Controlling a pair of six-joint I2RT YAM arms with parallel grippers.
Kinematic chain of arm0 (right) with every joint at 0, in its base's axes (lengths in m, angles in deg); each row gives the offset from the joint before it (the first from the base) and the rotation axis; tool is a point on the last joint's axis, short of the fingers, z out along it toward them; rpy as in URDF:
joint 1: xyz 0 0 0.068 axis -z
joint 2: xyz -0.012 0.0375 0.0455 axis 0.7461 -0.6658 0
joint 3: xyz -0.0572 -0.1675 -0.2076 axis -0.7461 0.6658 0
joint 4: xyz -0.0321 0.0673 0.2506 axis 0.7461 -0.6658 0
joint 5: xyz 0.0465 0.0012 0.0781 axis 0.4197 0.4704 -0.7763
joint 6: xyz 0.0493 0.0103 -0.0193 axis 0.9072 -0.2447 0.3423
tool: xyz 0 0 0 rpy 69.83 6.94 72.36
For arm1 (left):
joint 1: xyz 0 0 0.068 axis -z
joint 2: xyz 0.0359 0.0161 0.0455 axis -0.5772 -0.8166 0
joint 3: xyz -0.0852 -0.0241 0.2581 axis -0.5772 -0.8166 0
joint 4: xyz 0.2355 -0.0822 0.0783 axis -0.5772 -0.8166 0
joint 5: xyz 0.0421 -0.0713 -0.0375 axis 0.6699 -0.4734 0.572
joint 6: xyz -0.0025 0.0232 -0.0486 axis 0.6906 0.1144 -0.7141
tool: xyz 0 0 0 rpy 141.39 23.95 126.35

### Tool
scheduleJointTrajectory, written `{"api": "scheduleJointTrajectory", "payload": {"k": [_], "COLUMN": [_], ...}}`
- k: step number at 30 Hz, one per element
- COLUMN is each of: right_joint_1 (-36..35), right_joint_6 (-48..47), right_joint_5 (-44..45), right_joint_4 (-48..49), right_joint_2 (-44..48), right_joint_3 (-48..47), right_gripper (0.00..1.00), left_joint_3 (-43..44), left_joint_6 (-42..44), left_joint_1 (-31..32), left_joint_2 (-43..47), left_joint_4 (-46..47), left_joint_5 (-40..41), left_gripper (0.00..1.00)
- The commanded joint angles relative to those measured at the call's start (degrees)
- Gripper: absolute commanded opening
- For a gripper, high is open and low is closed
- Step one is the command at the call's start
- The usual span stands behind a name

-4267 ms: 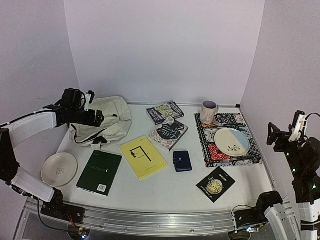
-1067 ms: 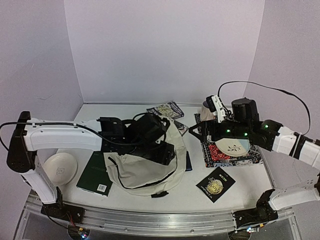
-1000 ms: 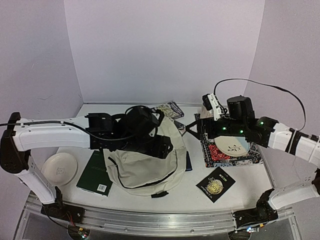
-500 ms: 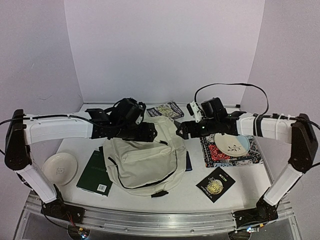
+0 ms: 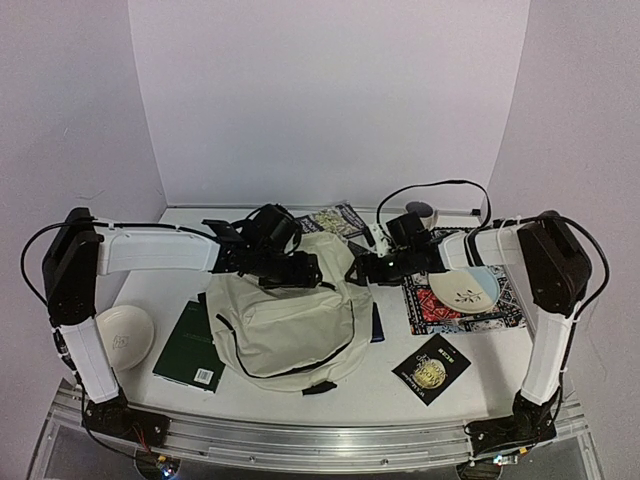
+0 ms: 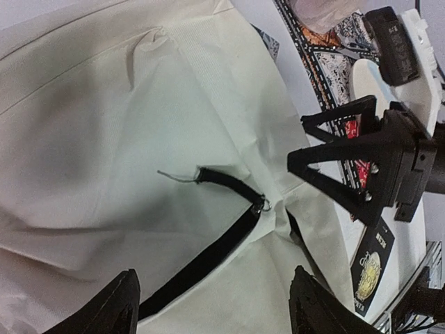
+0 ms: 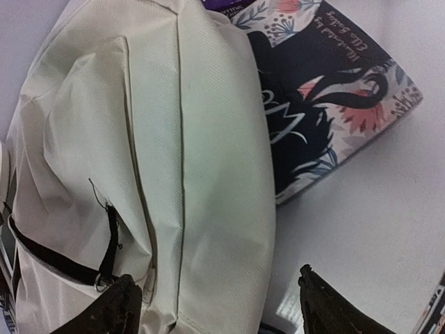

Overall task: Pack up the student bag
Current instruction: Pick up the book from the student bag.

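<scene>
Flat on the middle of the table (image 5: pixel 480 370): the cream student bag (image 5: pixel 290 325), overlapping a green book (image 5: pixel 195 345). Above its upper fabric, near a black strap (image 6: pixel 208 257), the left end effector (image 6: pixel 215 309), spread wide, gripping nothing. At the bag's right rim, beside a floral book (image 7: pixel 327 90), the right end effector (image 7: pixel 215 306), also wide apart and holding nothing.

The student bag (image 5: pixel 290 325) lies mid-bench, with a book (image 5: pixel 190 345) at its left and a dish (image 5: pixel 118 338) by the left edge. A second book (image 5: pixel 335 218) lies behind the bag. Toward the right edge a mat (image 5: pixel 503 315) carries a plate (image 5: pixel 463 287), with a booklet (image 5: pixel 431 368) before it.
</scene>
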Motion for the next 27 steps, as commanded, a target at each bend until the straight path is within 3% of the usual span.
{"api": "scheduleJointTrajectory", "payload": {"k": [1,5,13,20,27], "right_joint_1": [-0.18,-0.19,-1.76,-3.17,-5.01], "right_joint_6": [0.97,0.99,1.61,2.46,2.72], "right_joint_5": [-4.37,-7.03,-9.4,-8.38,-6.66], "right_joint_4": [2.96,4.57,7.06,9.2,10.98], "right_joint_2": [-2.08,-2.67,2.21,6.7,9.23], "right_joint_3": [-2.76,-2.47,0.04,2.6,3.59], "right_gripper": [0.74,0.59,0.01,0.0,0.0], "left_joint_3": [5.67,8.62,11.8,8.56,9.34], "left_joint_6": [-2.98,-4.77,-7.86,-12.24,-14.03], "left_joint_1": [-0.99,-1.24,-1.26,-2.65,-3.01], "left_joint_2": [-3.75,-7.77,-12.29,-10.07,-10.97], "left_joint_4": [3.66,4.18,4.28,4.6,5.09], "left_joint_5": [-5.39,-7.95,-8.99,-4.57,-6.41], "left_gripper": [0.74,0.74,0.72,0.69,0.59]}}
